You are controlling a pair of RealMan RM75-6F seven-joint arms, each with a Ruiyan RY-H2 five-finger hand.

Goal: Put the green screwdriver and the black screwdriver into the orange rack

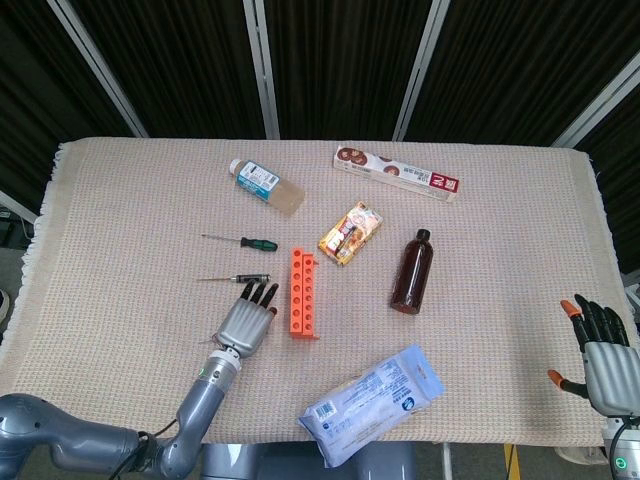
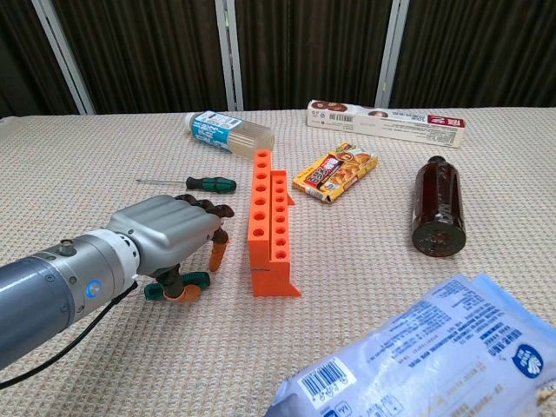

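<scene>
The orange rack (image 1: 303, 293) (image 2: 268, 226) stands mid-table, its holes facing up. A screwdriver with a green-and-black handle (image 1: 255, 242) (image 2: 208, 183) lies flat to the far left of the rack. A second screwdriver (image 1: 235, 279) lies nearer. Its teal-green handle (image 2: 198, 280) shows on the cloth under my left hand (image 1: 248, 322) (image 2: 169, 239). That hand hovers left of the rack with its fingers bent down; its thumb tip is beside the handle and nothing is gripped. My right hand (image 1: 600, 350) hovers over the table's front right corner, fingers spread and empty.
A clear bottle with a blue label (image 1: 266, 186) (image 2: 228, 130) and a long snack box (image 1: 397, 174) (image 2: 387, 122) lie at the back. A small snack pack (image 1: 350, 232) and a brown bottle (image 1: 412, 271) (image 2: 438, 205) lie right of the rack. A plastic packet (image 1: 372, 403) lies at the front.
</scene>
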